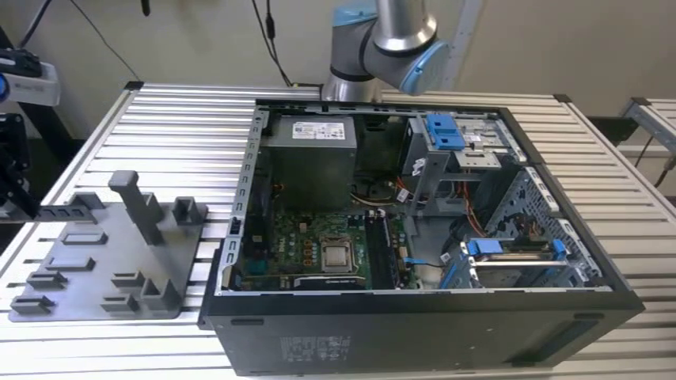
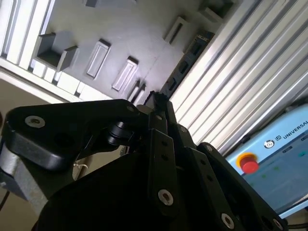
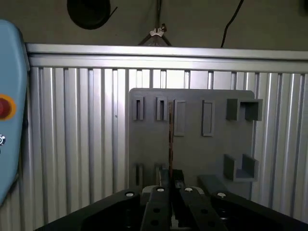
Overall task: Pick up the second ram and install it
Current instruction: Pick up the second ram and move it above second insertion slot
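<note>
The arm [image 1: 393,24] is a shiny silver tube with fat grey joints. One joint has a round light blue cap [image 1: 431,67]. In the second wrist view the gripper [image 2: 157,100] is black all over. It is made of flat bars with rounded ends. Small round silver screws [image 2: 165,196] sit in the bars like dots.

The tray [image 3: 192,154] is matt grey plastic, the table [image 3: 72,144] ribbed shiny metal (claw [image 3: 172,179]: matt black).
</note>
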Available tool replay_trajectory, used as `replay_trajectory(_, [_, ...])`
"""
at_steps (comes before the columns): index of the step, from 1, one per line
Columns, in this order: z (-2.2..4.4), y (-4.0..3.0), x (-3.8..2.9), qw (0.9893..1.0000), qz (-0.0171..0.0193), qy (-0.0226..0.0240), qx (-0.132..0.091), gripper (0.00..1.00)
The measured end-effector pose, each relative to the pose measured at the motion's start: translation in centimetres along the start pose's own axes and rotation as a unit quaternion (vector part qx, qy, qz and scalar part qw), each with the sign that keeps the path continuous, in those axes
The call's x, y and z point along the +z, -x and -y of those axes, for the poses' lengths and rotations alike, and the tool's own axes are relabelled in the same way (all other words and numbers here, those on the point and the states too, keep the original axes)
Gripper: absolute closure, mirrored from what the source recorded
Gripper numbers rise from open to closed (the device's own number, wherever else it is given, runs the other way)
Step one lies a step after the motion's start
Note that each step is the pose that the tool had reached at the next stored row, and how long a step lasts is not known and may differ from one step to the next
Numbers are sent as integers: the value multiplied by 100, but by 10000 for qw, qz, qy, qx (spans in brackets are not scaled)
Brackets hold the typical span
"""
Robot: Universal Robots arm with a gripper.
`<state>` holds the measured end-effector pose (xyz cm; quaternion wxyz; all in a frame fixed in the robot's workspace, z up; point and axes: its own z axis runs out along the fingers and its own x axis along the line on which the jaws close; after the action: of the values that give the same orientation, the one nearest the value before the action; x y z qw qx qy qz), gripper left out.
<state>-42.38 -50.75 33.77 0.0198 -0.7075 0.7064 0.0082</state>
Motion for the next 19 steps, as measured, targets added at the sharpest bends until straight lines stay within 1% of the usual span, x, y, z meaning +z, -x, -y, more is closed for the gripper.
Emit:
replay_trajectory(3, [1,2,-50,10000,0,0,0,86])
replay_trajectory(19, [6,14,-356,10000,0,0,0,86])
